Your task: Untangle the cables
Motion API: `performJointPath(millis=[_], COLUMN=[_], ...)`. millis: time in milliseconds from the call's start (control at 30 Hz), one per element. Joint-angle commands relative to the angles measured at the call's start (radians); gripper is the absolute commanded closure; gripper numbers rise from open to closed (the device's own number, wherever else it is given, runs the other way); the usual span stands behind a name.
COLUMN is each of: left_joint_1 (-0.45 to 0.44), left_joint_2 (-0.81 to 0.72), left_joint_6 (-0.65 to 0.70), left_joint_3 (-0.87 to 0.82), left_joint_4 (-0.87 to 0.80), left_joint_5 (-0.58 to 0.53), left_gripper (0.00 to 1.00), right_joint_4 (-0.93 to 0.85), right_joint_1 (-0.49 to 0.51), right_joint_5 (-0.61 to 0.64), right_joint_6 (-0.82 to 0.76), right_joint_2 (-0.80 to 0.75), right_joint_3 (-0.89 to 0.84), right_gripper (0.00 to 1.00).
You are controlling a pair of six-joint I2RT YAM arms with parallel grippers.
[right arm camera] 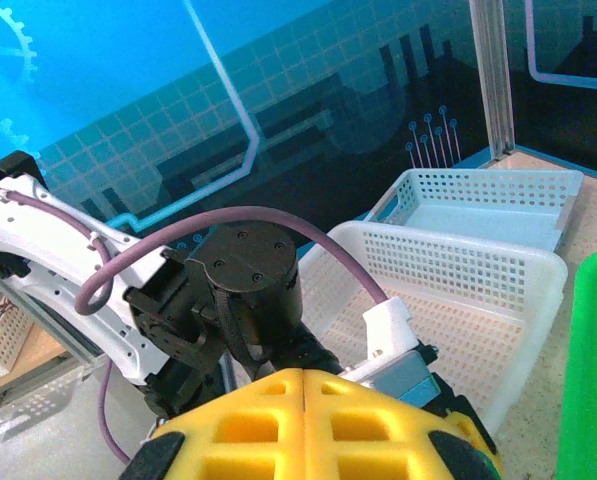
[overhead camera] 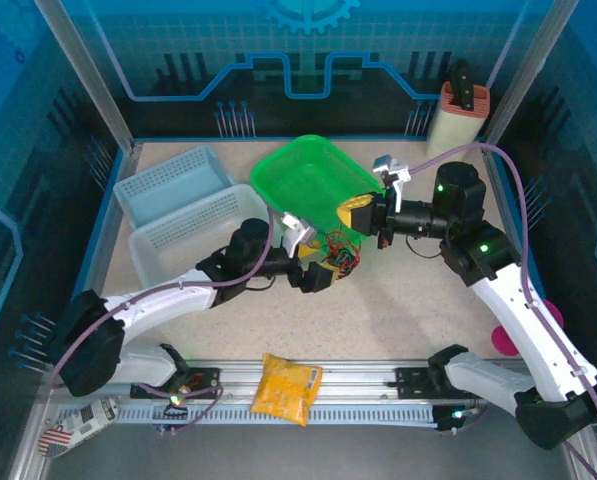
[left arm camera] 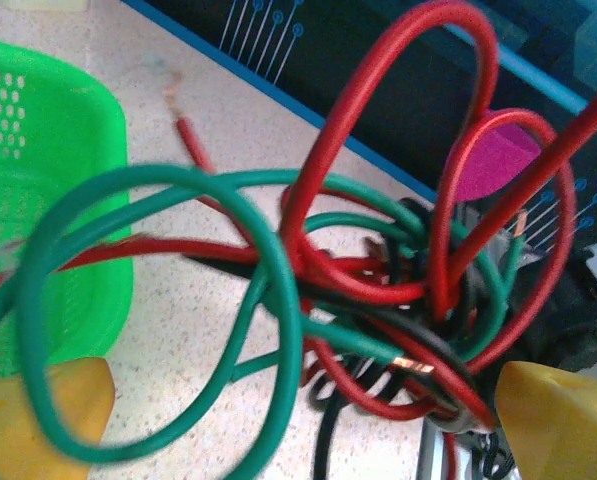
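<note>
— Where are the cables (left arm camera: 358, 300)?

— They are hanging in one knotted clump above the speckled table (overhead camera: 408, 310), just near of the green basket (overhead camera: 308, 180) and between the two grippers. Red, green and black strands are looping through one another, and a red end with a bare tip is pointing toward the far side.

— What is the left gripper (left arm camera: 300, 412) doing?

— Its jaws are standing wide. One yellow pad (left arm camera: 38, 415) is showing at each lower corner of the left wrist view, with the tangle bulging between and beyond them. Whether either pad is touching a wire, I cannot tell.

— And the right gripper (right arm camera: 306, 415)?

— Its yellow pads are pressing flat together, seam closed. From above it is hovering at the green basket's near right rim, just far of the clump, and pointing left.

— Anything else lying about?

— A white basket (overhead camera: 193, 235) and a pale blue basket (overhead camera: 173, 180) are sitting at the left, touching each other. A yellow packet (overhead camera: 286, 388) is resting on the near rail (overhead camera: 378, 385). A pink disc (overhead camera: 502, 340) is peeking out beside the right arm (overhead camera: 518, 290).
</note>
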Motion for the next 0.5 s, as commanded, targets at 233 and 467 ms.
performJointPath(millis=[233, 467], left_joint_1=[-0.012, -0.013], left_joint_2=[0.073, 0.134], left_joint_6=[-0.104, -0.142], left_joint_3=[-0.015, -0.007], left_joint_4=[0.279, 0.374], left_joint_5=[0.156, 0.217], left_gripper=[0.01, 0.27], right_joint_4=[0.071, 0.093], right_joint_1=[0.011, 0.019], right_joint_5=[0.017, 0.039], right_joint_6=[0.043, 0.054], right_joint_2=[0.001, -0.009], right_joint_3=[0.021, 0.015], right_gripper=[1.00, 1.00])
